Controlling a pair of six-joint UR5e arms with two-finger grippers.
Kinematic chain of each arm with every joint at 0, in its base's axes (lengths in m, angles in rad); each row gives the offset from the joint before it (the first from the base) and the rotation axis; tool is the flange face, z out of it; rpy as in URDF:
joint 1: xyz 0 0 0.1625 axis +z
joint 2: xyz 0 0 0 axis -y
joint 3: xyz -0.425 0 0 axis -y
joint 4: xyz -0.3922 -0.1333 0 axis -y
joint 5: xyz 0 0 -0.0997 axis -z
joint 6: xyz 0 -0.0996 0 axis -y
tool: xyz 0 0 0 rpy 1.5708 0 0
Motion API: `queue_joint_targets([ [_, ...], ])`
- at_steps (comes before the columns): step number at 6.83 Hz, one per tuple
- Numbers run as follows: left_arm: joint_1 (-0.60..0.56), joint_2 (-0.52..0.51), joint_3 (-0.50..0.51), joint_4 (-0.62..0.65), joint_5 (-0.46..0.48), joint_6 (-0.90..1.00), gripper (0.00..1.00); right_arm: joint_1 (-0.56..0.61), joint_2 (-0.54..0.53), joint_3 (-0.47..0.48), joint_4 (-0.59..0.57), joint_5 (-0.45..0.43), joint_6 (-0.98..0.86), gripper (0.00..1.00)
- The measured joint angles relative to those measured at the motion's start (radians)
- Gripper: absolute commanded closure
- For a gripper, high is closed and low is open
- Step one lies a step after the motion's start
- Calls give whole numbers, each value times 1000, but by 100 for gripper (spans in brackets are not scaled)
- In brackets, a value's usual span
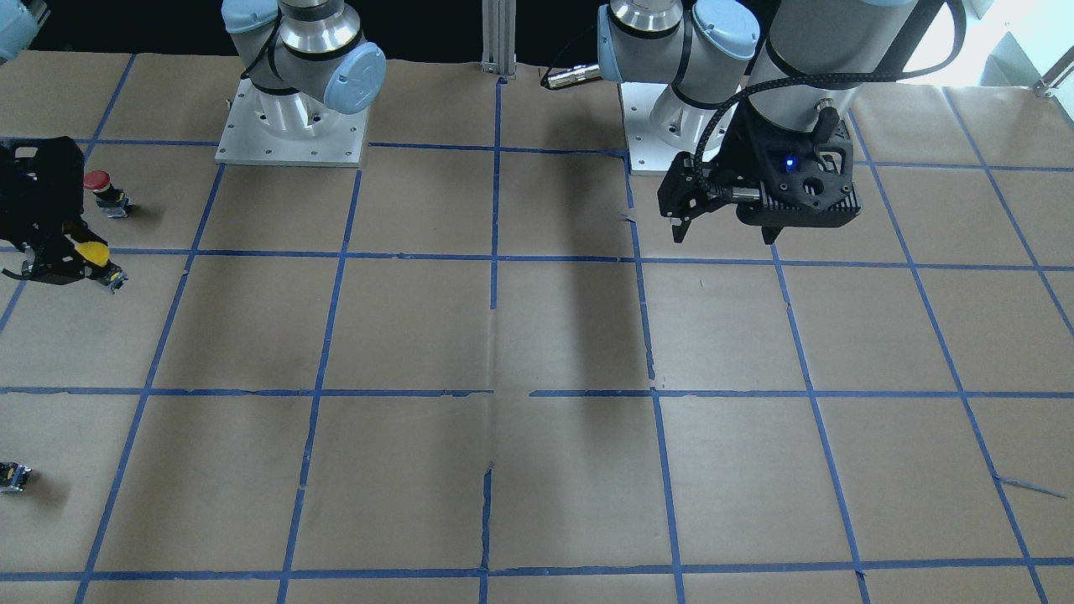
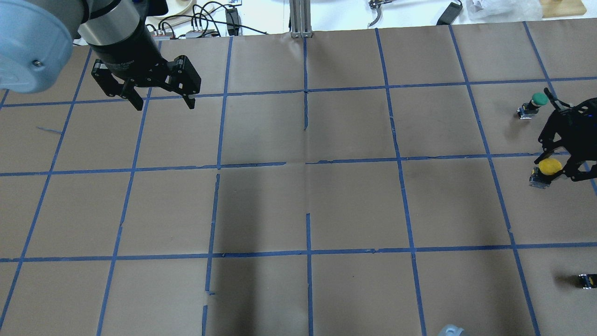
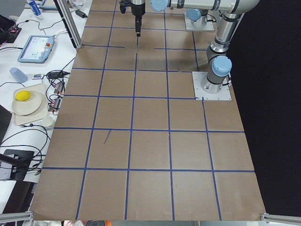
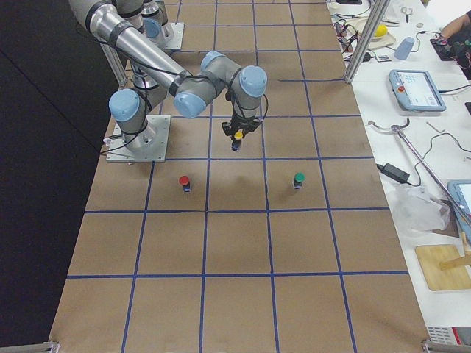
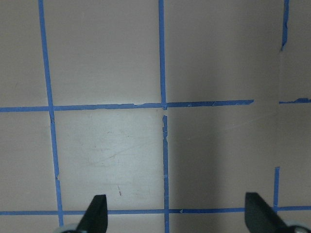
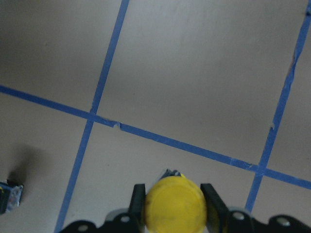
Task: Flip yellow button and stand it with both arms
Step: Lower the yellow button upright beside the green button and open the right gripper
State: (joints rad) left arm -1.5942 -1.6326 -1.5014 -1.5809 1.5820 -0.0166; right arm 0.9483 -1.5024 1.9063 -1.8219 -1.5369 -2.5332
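Observation:
The yellow button [image 6: 175, 204] sits between the two fingers of my right gripper [image 6: 175, 200], which is shut on its yellow cap. Its blocky body points down toward the paper. It also shows at the right edge of the overhead view [image 2: 549, 166], at the left edge of the front-facing view [image 1: 92, 252], and in the exterior right view [image 4: 237, 137]. Its body does not touch the table. My left gripper [image 2: 164, 103] hangs open and empty over the far left of the table, and its fingertips [image 5: 97, 211] stand wide apart.
A red-capped button [image 1: 98, 180] stands just behind the right gripper. A green-capped button [image 2: 538, 99] stands on its other side. The small black block [image 2: 586, 280] at the overhead view's right edge is the red-capped button's base. The brown paper carries a blue tape grid [image 2: 308, 93].

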Motion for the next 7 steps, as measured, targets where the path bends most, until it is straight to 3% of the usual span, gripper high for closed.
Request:
queue_joint_targets([
  [2,0,-2,-4,2,-4,-2,0,-108,88,-3,-92,15,-235,79],
  [4,0,-3,-6,2,-14,-2,0,-196,158,-7,-125,96,-344,77],
  [5,0,-3,-7,3,-12,-2,0,-217,182,-7,-126,125,-369,63],
  [6,0,-3,-7,4,-5,-1,0,-226,202,-6,-124,135,-380,36],
  [7,0,-3,-8,4,-3,-2,0,-229,214,-4,-120,133,-382,1],
])
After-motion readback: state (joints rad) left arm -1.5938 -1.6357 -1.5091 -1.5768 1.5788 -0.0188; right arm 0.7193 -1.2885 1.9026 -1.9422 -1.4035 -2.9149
